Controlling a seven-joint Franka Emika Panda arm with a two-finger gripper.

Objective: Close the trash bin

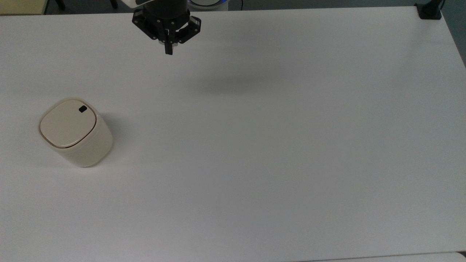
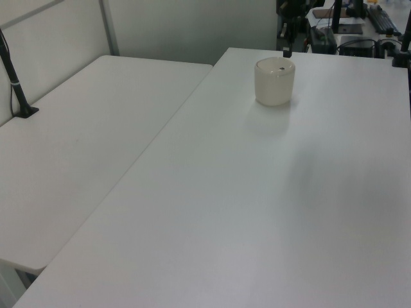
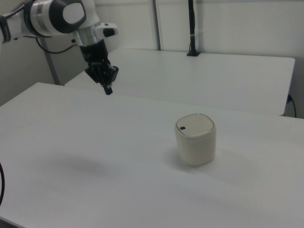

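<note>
Evidently the trash bin (image 1: 74, 131) sat at the desk's (image 1: 276, 153) nine o'clock, lid flat and seemingly shut; the gripper (image 1: 168, 50), fingers together, hung well apart at eleven o'clock, needing no contact.

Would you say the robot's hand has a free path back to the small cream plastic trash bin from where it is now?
Probably yes. The hand hangs above the white table, apart from the small cream plastic trash bin, whose flat lid lies shut. Nothing stands on the table between them.
</note>
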